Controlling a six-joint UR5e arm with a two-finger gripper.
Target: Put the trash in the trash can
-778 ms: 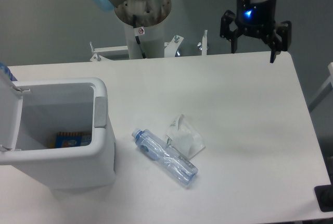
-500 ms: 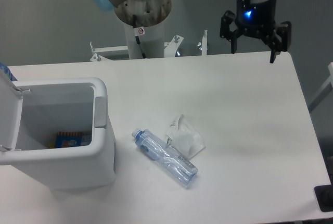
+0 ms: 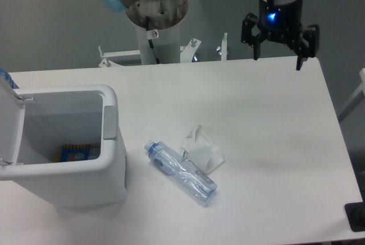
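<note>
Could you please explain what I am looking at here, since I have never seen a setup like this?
A single fixed camera looks down at a white table. At the far edge stands a robot arm; its grasping tool, with a blue light, hangs open and holds nothing. On the table lie a clear bottle with a blue cap and, touching it, a small see-through plastic bag. To the left stands a big white trash can, its lid open, with something colourful at the bottom. The bottle and bag are meant to go into it.
</note>
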